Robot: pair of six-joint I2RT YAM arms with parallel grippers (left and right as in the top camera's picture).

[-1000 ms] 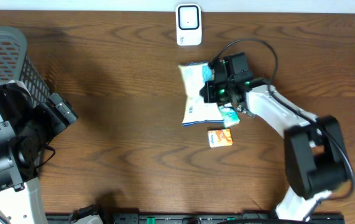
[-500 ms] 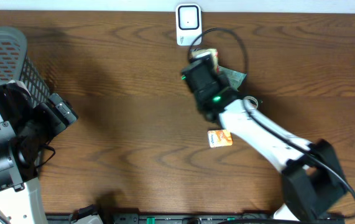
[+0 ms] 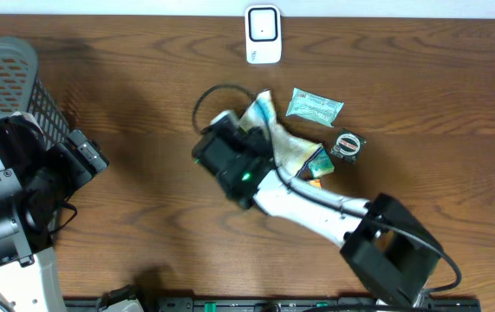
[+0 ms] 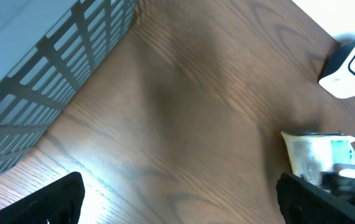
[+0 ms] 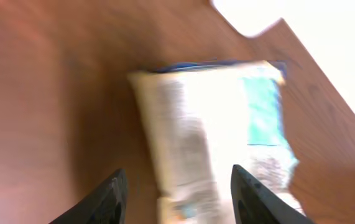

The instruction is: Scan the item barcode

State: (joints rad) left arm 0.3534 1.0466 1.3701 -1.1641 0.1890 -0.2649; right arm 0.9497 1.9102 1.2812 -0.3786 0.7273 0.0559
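The white and teal packet lies crumpled in the middle of the table, below the white scanner at the far edge. My right gripper is at the packet's left end. In the right wrist view, blurred by motion, the right gripper is open, with the packet lying between and beyond its fingers and a gap at the left finger. My left gripper hangs open over bare wood at the left. From there I see the packet and the scanner to the right.
A green sachet and a small round item lie right of the packet. An orange pack peeks out beside the right arm. A grey mesh basket stands at the far left, over the left arm.
The right arm swung from near the scanner down and left with the packet, and its jaws have opened. The green sachet and round item have come into view. The left arm has not moved.
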